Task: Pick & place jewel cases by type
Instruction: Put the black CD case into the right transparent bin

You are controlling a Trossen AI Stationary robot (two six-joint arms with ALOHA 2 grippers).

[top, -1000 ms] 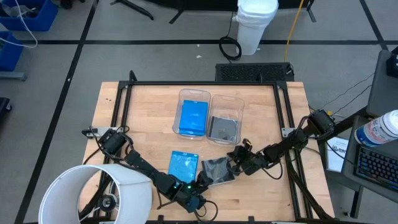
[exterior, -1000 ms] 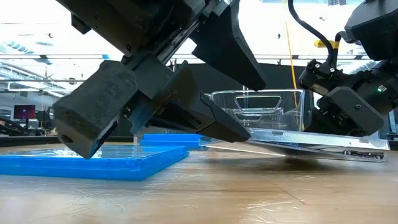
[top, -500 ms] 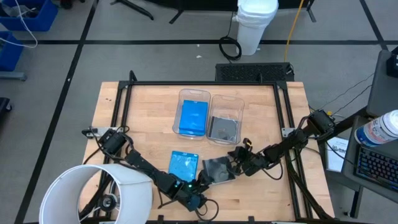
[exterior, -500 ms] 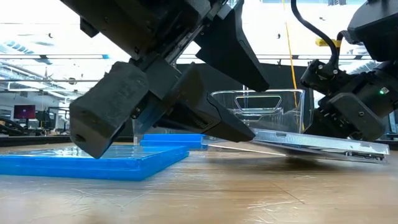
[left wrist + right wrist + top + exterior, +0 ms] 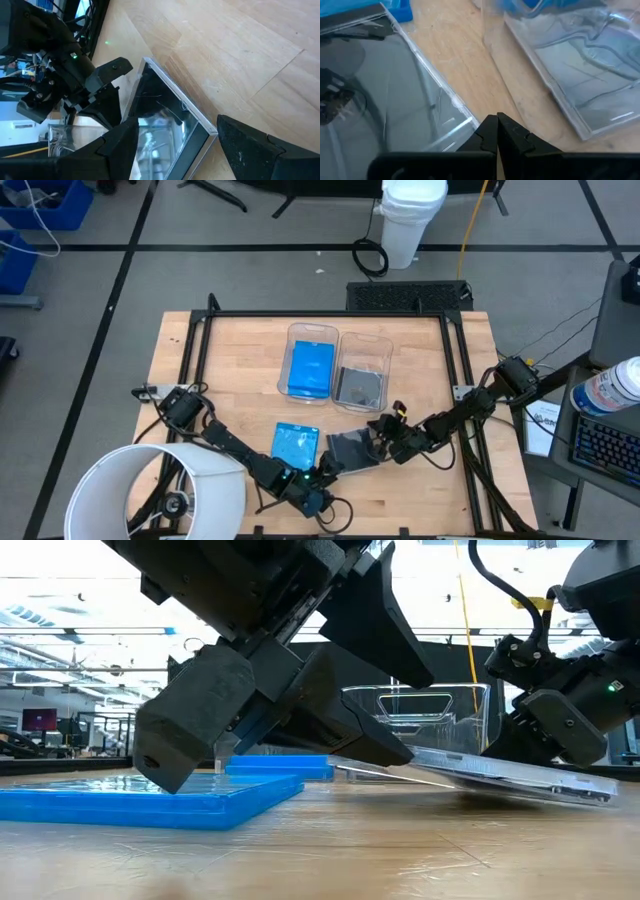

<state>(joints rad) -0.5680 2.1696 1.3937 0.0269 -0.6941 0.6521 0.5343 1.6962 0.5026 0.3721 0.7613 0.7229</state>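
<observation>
The smoky grey jewel case [image 5: 347, 450] lay on the table [image 5: 240, 360], just in front of the two clear bins [image 5: 336, 365] and beside the blue jewel case [image 5: 295, 445]. The left gripper [image 5: 322, 473] had its fingers wide apart around the grey case's near corner. The right gripper [image 5: 378, 442], fingers together, touched its opposite edge, which was tilted up.
</observation>
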